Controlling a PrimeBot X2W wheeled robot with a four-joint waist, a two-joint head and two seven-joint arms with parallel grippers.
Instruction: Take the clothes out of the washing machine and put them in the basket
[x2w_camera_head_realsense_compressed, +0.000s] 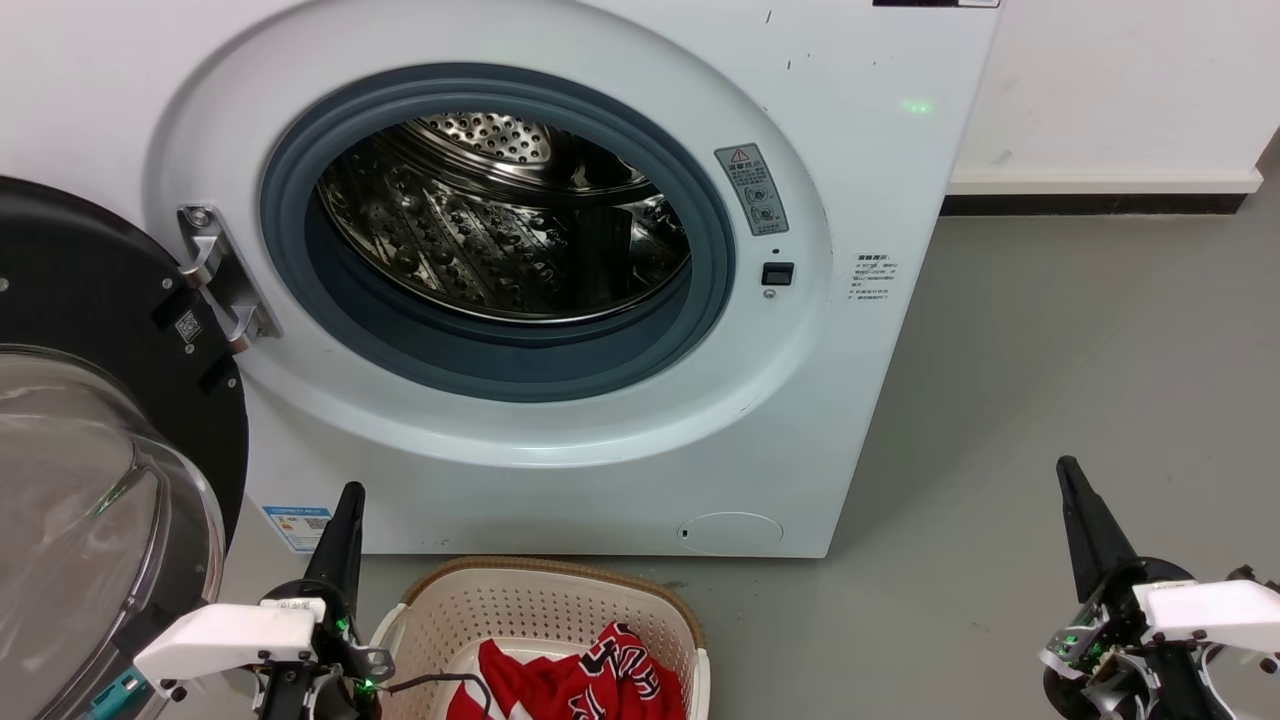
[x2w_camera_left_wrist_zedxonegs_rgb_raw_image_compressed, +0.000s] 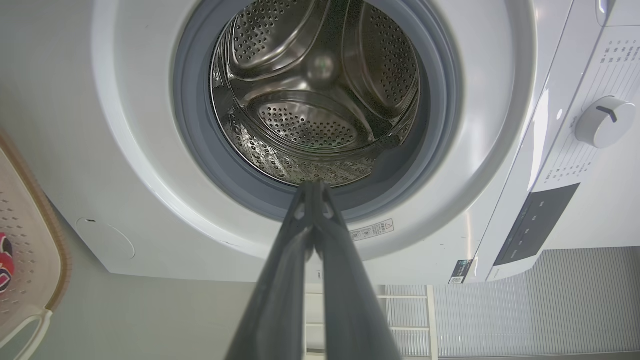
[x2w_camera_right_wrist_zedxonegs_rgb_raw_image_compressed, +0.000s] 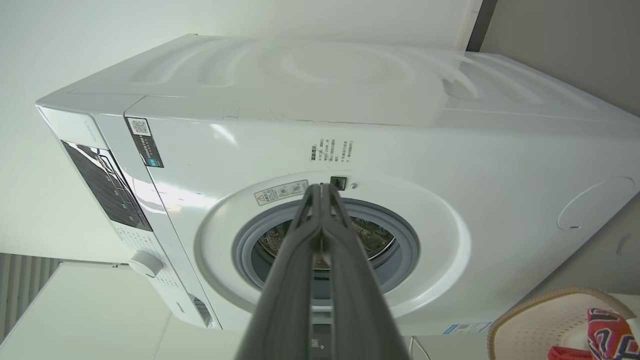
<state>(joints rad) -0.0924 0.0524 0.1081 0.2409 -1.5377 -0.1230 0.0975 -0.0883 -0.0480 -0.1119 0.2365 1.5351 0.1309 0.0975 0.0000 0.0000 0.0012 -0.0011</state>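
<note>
Clothes (x2w_camera_head_realsense_compressed: 580, 680) red, lying in basket (x2w_camera_head_realsense_compressed: 560, 572) on floor (x2w_camera_head_realsense_compressed: 1050, 350) before washing machine (x2w_camera_head_realsense_compressed: 880, 200). Drum (x2w_camera_head_realsense_compressed: 500, 240) appears bare; near lip hidden. Left end effector (x2w_camera_head_realsense_compressed: 350, 497), right end effector (x2w_camera_head_realsense_compressed: 1068, 472) both clenched, empty. Likely last step: check behind drum's near lip before stopping.

You are looking at a plain laundry corner: a white washer (x2w_camera_head_realsense_compressed: 870, 150) is standing on a bare grey floor (x2w_camera_head_realsense_compressed: 1100, 350) against a white wall (x2w_camera_head_realsense_compressed: 1100, 80) with dark skirting (x2w_camera_head_realsense_compressed: 1090, 204), and a basket (x2w_camera_head_realsense_compressed: 560, 566) is sitting just in front of it.
</note>
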